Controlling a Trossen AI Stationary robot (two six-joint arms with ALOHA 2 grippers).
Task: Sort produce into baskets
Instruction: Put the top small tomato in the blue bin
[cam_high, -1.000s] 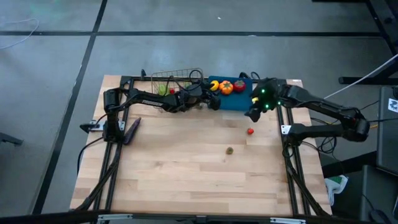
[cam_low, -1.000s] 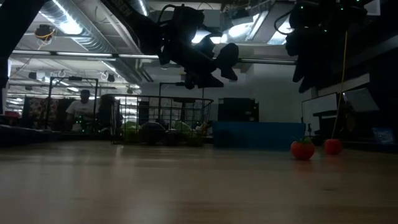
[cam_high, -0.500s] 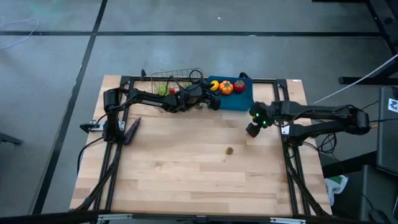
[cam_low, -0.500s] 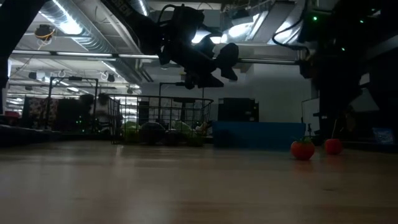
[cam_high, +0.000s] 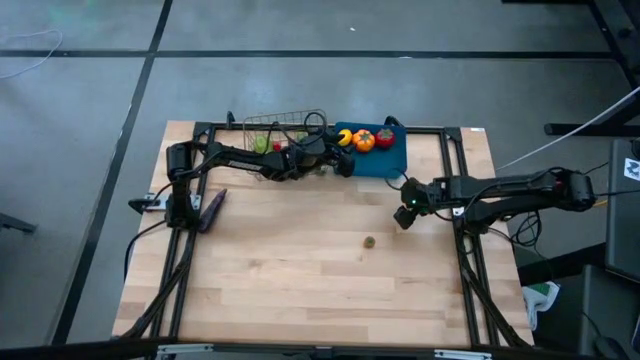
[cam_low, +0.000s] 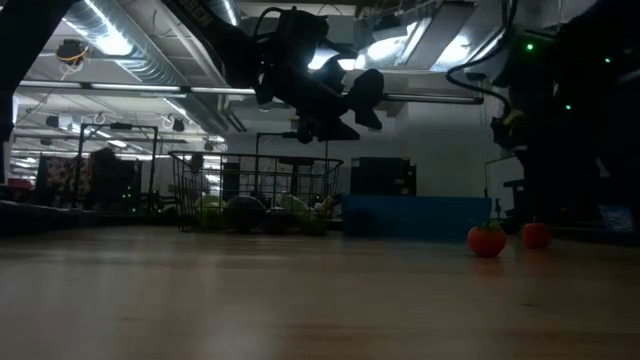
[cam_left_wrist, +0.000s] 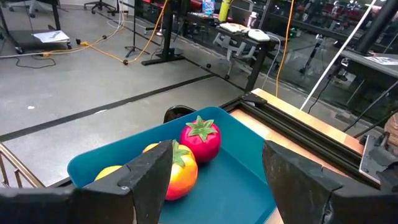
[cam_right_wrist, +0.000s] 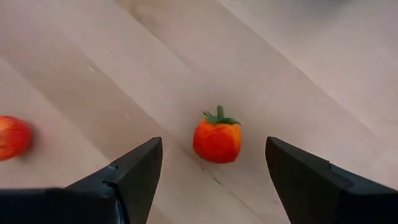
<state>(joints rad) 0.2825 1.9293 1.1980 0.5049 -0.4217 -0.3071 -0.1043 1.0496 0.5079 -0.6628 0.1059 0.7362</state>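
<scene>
My right gripper (cam_high: 404, 215) is open and hangs low over the table's right part. A tiny red berry with a green top (cam_right_wrist: 217, 140) lies on the wood between its two fingers, untouched. A second red berry (cam_right_wrist: 12, 137) lies beside it; both show in the low view (cam_low: 486, 240) (cam_low: 536, 235). My left gripper (cam_high: 340, 160) is open and empty, held high between the wire basket (cam_high: 285, 128) and the blue bin (cam_high: 372, 160). The bin holds a red tomato (cam_left_wrist: 200, 137), an orange tomato (cam_left_wrist: 180, 173) and a yellow lemon (cam_high: 345, 137).
Green and dark produce lies in the wire basket (cam_low: 250, 212). The second red berry (cam_high: 369, 241) lies near the table's middle. A purple thing (cam_high: 212, 210) lies by the left arm's base. Bare wood stretches toward the near edge.
My right gripper has gone from above the blue bin's right end toward the table's near edge and down. It now stands over the red berry, which it hides in the high view. The berries have stayed where they were.
</scene>
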